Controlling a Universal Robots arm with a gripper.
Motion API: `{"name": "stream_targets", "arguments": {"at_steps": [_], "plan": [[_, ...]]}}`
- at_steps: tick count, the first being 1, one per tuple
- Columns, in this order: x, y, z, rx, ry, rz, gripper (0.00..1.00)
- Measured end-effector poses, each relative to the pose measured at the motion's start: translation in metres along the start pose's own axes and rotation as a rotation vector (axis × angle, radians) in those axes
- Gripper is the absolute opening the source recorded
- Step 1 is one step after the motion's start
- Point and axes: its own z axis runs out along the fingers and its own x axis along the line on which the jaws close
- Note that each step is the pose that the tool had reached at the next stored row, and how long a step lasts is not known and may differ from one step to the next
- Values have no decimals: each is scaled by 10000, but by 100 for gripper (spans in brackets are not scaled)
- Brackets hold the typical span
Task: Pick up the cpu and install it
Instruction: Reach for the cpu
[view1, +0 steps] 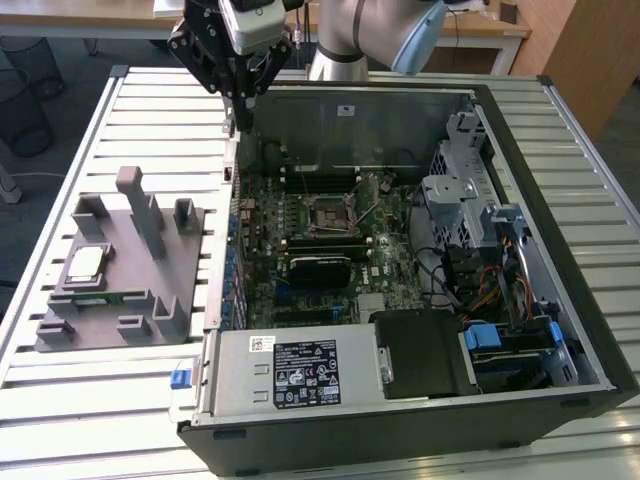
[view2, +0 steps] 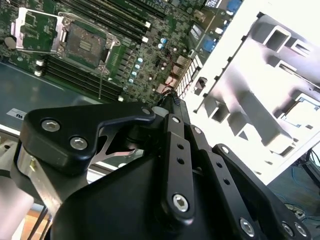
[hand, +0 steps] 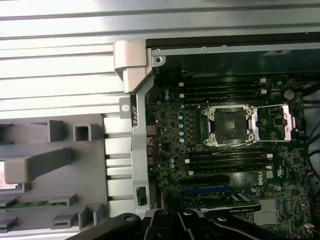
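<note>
**Currently: cpu on holder, gripper closed and empty**

The cpu (view1: 85, 263) lies flat on the grey holder (view1: 120, 250), silvery face up, near the holder's nine o'clock edge in the exterior view. A green memory stick (view1: 100, 297) lies just beside it, at its six o'clock. The holder rests on the slatted table (view1: 100, 410), at nine o'clock of the open computer case (view1: 400, 105). Inside the case, the socket (view1: 330, 215) on the green board (view1: 385, 250) is unoccupied, with its retaining frame swung open. The gripper (view1: 240, 118) hangs above the case rim, at eleven o'clock of the socket and one o'clock of the cpu, well apart from both. Its fingers are closed together and grip nothing.
</note>
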Motion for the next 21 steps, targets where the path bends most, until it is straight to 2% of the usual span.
{"name": "stream_targets", "arguments": {"at_steps": [21], "plan": [[280, -21, 3, 1, 25, 1, 11]]}}
